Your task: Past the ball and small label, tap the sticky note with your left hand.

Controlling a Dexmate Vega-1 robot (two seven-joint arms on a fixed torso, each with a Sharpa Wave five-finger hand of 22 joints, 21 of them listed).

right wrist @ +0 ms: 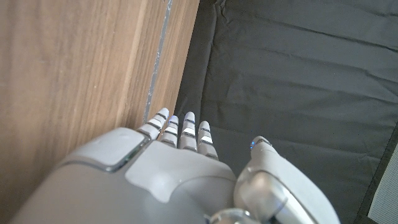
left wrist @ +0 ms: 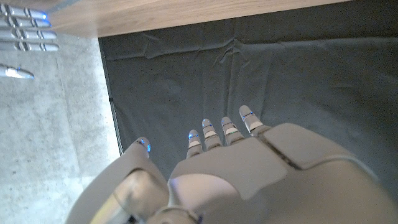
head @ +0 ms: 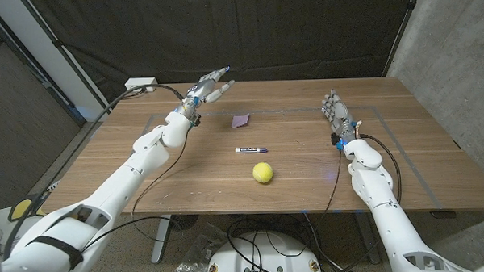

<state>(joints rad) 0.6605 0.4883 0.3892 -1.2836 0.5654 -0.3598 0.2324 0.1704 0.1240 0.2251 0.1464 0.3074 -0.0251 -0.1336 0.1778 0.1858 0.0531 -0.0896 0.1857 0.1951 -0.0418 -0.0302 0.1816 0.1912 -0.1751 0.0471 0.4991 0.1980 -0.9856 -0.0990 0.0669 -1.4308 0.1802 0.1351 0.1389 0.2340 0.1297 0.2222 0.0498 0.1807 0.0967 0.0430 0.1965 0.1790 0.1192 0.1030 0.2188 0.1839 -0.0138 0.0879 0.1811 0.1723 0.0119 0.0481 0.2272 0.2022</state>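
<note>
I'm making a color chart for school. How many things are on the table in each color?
Yellow: 1, the ball
Purple: 1, the sticky note
White: 2, the marker pen, with dark print, and the box at the back
Total: 4

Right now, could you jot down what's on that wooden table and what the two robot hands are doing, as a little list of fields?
table: wooden table
ball: yellow-green tennis ball, nearest the robot
marker: small white marker pen, just beyond the ball
note: purple sticky note, beyond the marker
left hand: raised, fingers spread, left of the note, holding nothing
right hand: at the table's right, fingers extended, holding nothing
</note>
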